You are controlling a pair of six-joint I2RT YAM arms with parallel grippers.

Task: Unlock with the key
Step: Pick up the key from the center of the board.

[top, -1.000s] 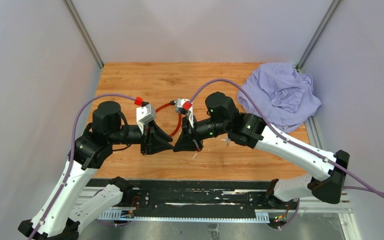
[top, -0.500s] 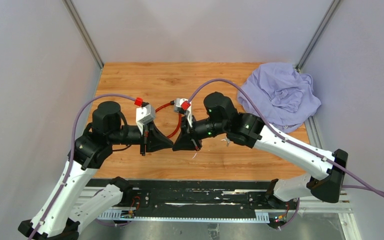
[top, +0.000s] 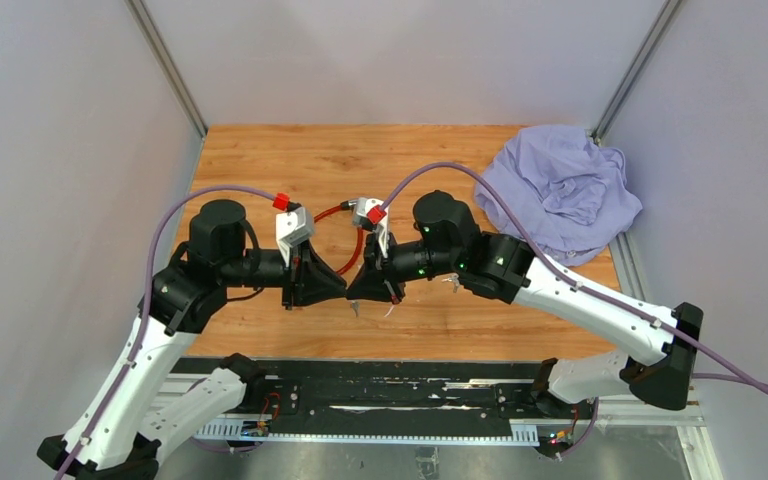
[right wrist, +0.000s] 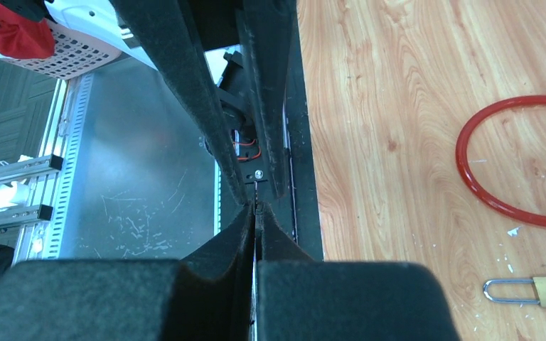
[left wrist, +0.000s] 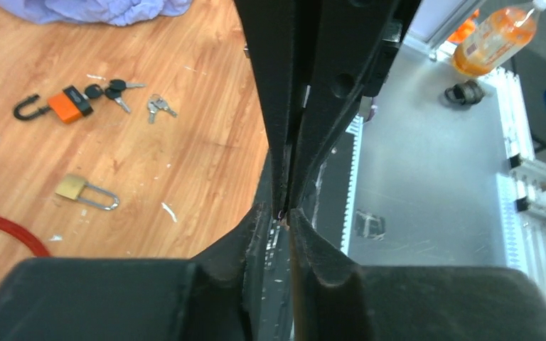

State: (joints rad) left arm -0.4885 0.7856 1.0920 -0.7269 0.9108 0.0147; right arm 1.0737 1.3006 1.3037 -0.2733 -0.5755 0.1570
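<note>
My two grippers meet tip to tip above the table's front edge: left gripper [top: 341,289], right gripper [top: 353,290]. In the right wrist view the right gripper [right wrist: 255,207] is shut flat on a thin metal key blade [right wrist: 256,213]. In the left wrist view the left gripper [left wrist: 286,212] is closed to a narrow gap, not gripping the key. A small key part [top: 353,308] hangs below where the grippers meet. A brass padlock [left wrist: 85,192] lies on the wood and also shows in the right wrist view [right wrist: 533,290].
An orange padlock [left wrist: 67,104] with black-headed keys and a loose key bunch [left wrist: 158,106] lie on the table. A red cable loop [right wrist: 515,163] lies near the brass padlock. A purple cloth [top: 565,190] sits at the back right. The metal rail [top: 390,395] runs below the table's front edge.
Both arms shifted slightly, still tip to tip. A small key part now hangs visibly below the joined tips.
</note>
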